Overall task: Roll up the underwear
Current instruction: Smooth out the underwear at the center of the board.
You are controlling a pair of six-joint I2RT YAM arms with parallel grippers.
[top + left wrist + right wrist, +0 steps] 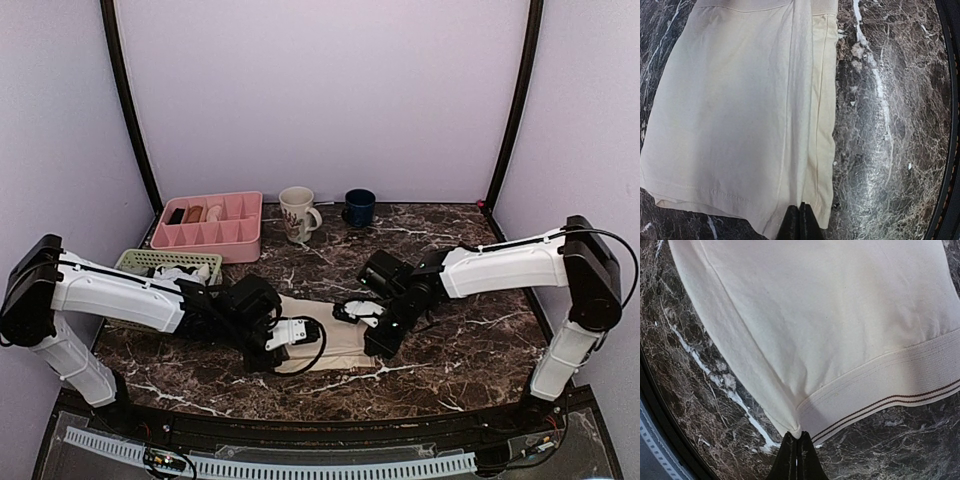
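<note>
The underwear (343,345) is a pale cream garment lying flat on the dark marble table (450,350), between my two arms. My left gripper (283,347) is at its left end. In the left wrist view that gripper (800,209) is shut, pinching a lengthwise fold of the underwear (740,100) at the stitched hem edge. My right gripper (377,336) is at the right end. In the right wrist view it (799,436) is shut on the near corner of the underwear (830,315), where the waistband (890,377) with two thin brown stripes begins.
A pink divided tray (210,222) stands at the back left, with a green basket (165,262) holding cloths in front of it. A cream mug (297,214) and a dark blue cup (359,206) stand at the back centre. The table's black rim (300,425) runs close along the near side.
</note>
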